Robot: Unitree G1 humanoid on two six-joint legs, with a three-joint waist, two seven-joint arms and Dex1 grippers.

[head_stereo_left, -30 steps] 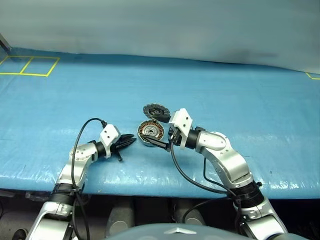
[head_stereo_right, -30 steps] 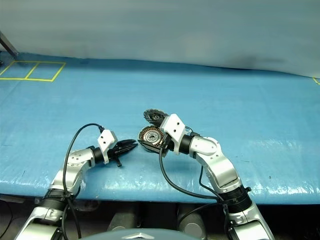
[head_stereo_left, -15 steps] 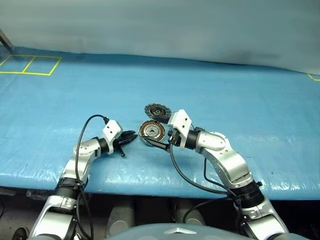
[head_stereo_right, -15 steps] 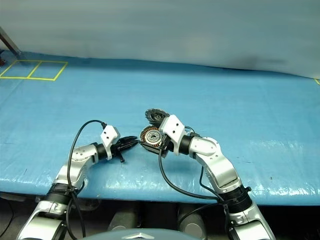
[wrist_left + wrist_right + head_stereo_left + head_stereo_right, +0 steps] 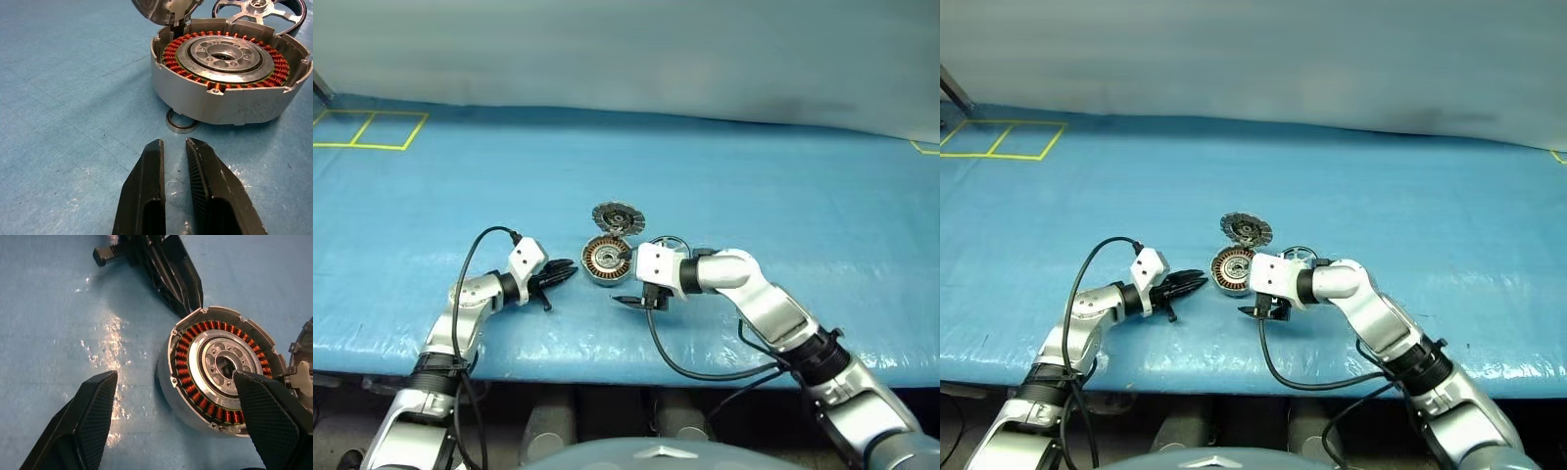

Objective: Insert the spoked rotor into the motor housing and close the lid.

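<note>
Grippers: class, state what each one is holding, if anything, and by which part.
Nothing is held. The left gripper is nearly shut on air, short of the motor housing; the right gripper stands open over it.

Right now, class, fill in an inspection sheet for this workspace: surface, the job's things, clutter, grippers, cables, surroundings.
Surface: blue sheet covering the table, wrinkled and glossy.
Job's things: motor housing upright, copper windings exposed, no rotor inside; lid just behind it; spoked rotor lying beyond the housing.
Clutter: small washer ring against the housing's base.
Grippers: left gripper nearly shut, empty, pointing at the housing; right gripper wide open, one finger over the housing.
Cables: black cable looping over each forearm.
Surroundings: yellow tape squares at the far left corner.
</note>
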